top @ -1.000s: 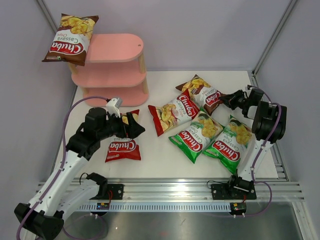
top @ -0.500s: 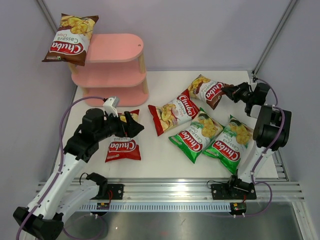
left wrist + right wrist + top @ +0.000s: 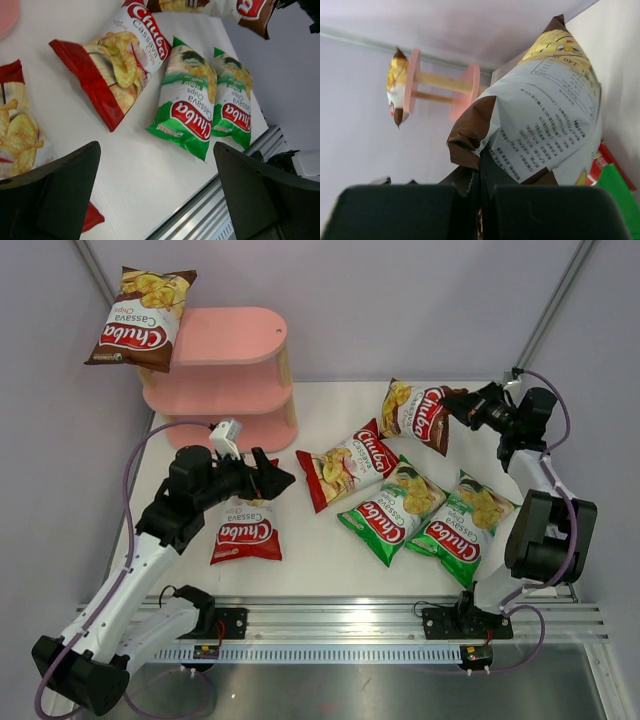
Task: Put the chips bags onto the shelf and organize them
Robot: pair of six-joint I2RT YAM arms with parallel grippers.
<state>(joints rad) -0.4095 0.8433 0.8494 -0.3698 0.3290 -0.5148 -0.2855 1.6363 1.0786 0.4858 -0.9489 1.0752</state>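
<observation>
Right claw (image 3: 453,408) has lifted the brown bag (image 3: 415,412) up.

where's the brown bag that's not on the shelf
The brown bag hangs at the back right of the top view, pinched by the right gripper, just behind the red-white bag.

We find the shelf (image 3: 225,380) at the tabletop's (image 3: 320,540) far-left corner, with the top bag (image 3: 140,318) on the left end of its top tier. In front of the shelf lies the near-left bag (image 3: 245,532), partly under the left gripper (image 3: 278,480). The centre bag (image 3: 347,465) lies to its right. Right of the centre bag, the inner bag (image 3: 392,502) and the outer bag (image 3: 462,525) lie side by side. Behind them, the lifted bag (image 3: 415,415) hangs clear of the tabletop, pinched in the right gripper (image 3: 462,405).
</observation>
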